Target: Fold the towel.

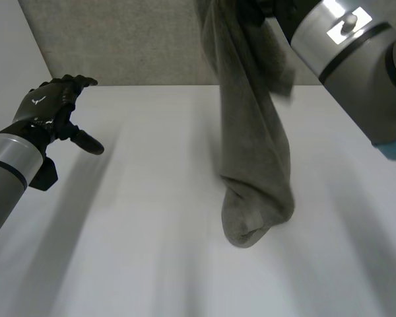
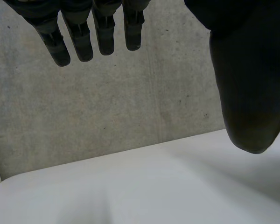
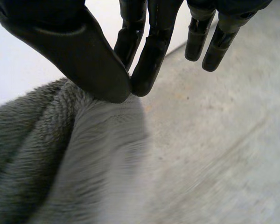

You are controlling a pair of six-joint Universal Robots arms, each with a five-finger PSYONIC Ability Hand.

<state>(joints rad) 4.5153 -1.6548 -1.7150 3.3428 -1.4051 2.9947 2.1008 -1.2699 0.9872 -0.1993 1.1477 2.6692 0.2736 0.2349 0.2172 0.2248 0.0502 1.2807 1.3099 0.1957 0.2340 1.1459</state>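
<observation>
I count one grey towel (image 1: 254, 152), one white table (image 1: 152, 264), and two hands of mine, my left hand (image 1: 49, 105) and my right hand (image 3: 84, 60), on two arms (image 1: 6, 168).

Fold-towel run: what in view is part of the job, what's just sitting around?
Job:
- grey towel, hanging, low end bunched at the white table
- right hand, pinching the towel's top
- left hand, open, off the cloth

Just around:
- grey wall behind the table

Towel (image 1: 254, 152) plain grey; table (image 1: 152, 251) white; wall (image 1: 132, 39) mottled grey; left hand (image 1: 49, 107), right hand (image 3: 74, 60) black.
</observation>
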